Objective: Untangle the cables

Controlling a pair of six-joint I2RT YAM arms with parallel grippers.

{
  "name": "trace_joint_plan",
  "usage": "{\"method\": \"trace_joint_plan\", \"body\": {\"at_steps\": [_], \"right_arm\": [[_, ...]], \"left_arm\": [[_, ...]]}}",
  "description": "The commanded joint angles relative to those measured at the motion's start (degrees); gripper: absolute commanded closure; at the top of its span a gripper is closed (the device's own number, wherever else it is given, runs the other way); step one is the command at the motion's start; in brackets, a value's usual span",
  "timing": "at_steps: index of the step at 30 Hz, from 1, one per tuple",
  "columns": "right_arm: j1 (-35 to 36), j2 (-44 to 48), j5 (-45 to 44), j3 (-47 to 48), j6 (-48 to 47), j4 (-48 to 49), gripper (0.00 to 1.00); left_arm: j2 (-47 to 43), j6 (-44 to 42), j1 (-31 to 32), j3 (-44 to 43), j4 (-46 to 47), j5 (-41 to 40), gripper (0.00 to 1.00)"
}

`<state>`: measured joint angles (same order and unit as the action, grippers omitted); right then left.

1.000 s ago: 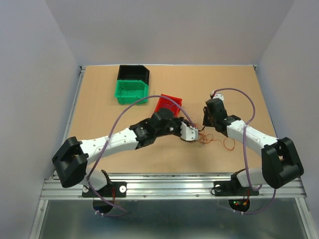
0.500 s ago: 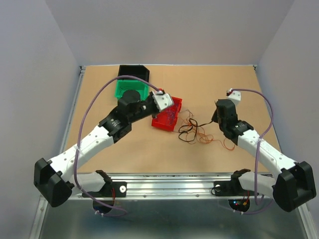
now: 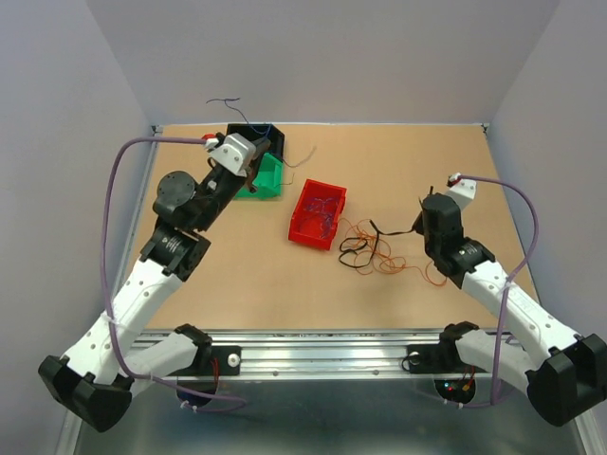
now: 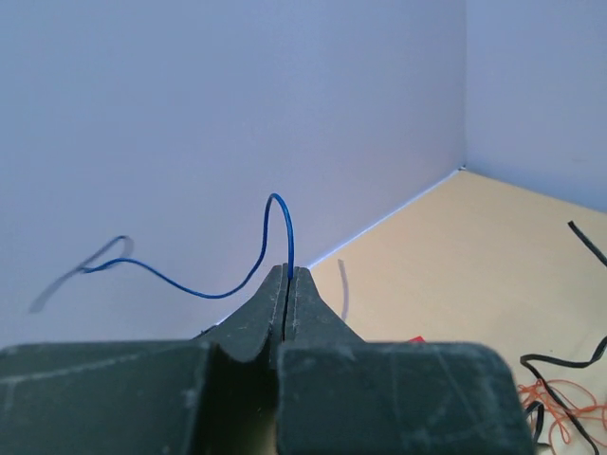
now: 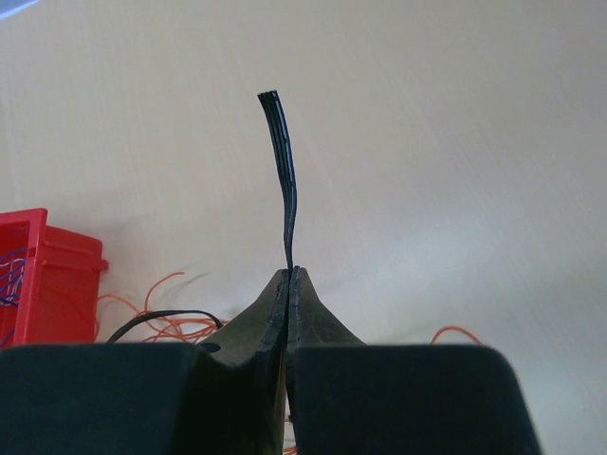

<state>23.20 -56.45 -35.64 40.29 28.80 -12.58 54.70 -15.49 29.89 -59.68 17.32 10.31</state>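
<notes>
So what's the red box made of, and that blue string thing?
The red bin looks like hard plastic: even colour, stiff straight walls, a slight shine. The blue cable is probably thin wire in a smooth plastic coat, since it holds springy curves in the air.

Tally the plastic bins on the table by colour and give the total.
Black plastic bin: 1
Green plastic bin: 1
Red plastic bin: 1
Total: 3
</notes>
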Motion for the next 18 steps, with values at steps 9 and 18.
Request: {"method": "trace_joint_plan", "body": {"at_steps": [9, 18], "right_arm": [[-0.4, 5.5, -4.5, -2.6, 1.5, 0.7, 1.0], [-0.4, 5.2, -3.1, -2.4, 1.3, 0.7, 0.99]], "left_arm": [[11.1, 2.5, 0.0, 1.8, 3.0, 5.4, 1.0], [18.0, 1.0, 0.1, 1.3, 2.7, 13.0, 1.0]]}}
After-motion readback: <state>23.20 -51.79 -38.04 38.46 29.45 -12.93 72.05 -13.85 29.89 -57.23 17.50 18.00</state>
